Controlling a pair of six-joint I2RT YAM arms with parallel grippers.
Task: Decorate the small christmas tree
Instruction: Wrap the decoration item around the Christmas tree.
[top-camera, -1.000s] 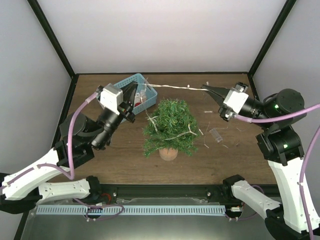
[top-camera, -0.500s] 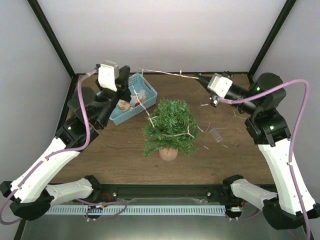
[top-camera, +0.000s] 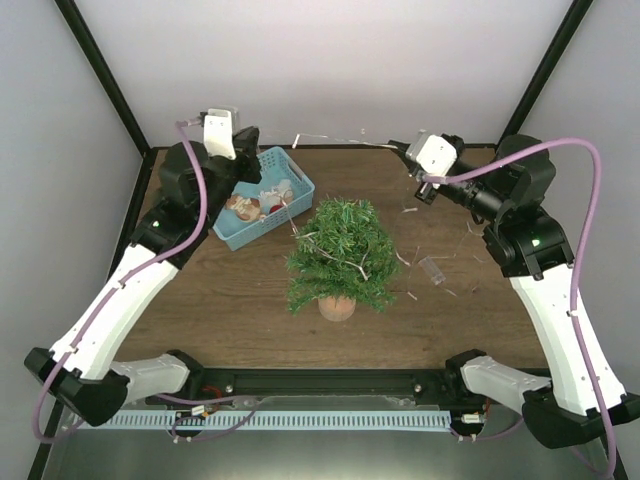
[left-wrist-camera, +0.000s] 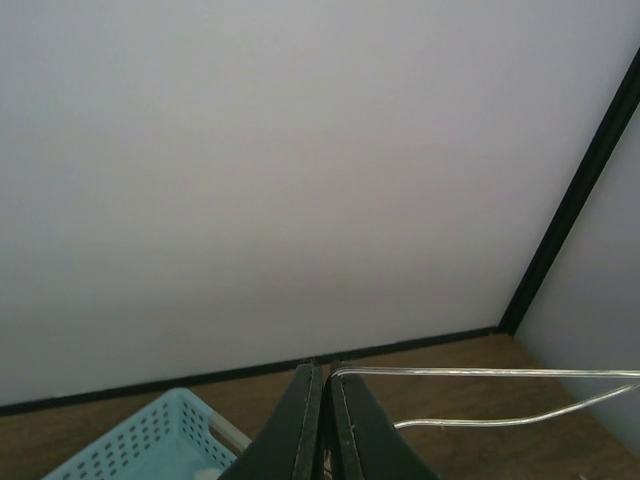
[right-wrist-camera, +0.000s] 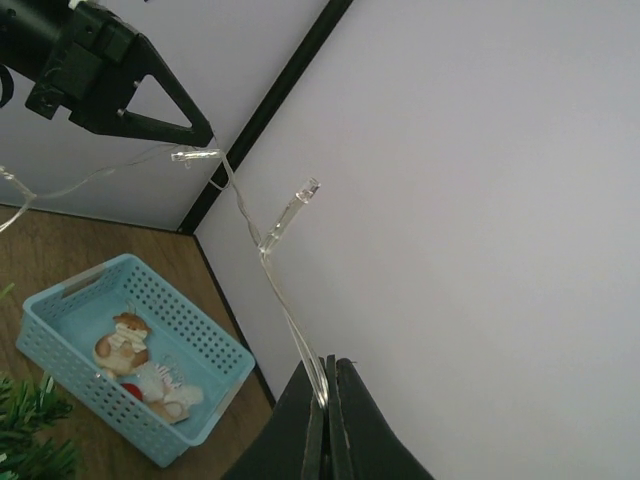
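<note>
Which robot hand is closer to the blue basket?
The left gripper, pinching the light string beside the basket. The right gripper pinches it too, but past the tree.

1. Wire (top-camera: 335, 136): from above it is too thin to trace along its whole run. In the left wrist view it leaves by the right edge.
2. Basket (left-wrist-camera: 140, 440): cut off by the bottom edge of the left wrist view, so only a corner shows.
3. Figures (top-camera: 250, 207) in the basket: one looks like a small teddy bear in the right wrist view.
4. Tree (right-wrist-camera: 25, 440): only branch tips show at the right wrist view's corner. From above, branches hide most of the pot (top-camera: 337, 308).
5. Pale bits (top-camera: 432, 270) right of the tree: too small to name.
6. Left gripper (left-wrist-camera: 325, 372) and right gripper (right-wrist-camera: 326, 365): each is cut off by the bottom edge of its own view. The pinched stretch of wire is hidden between the fingers.
</note>
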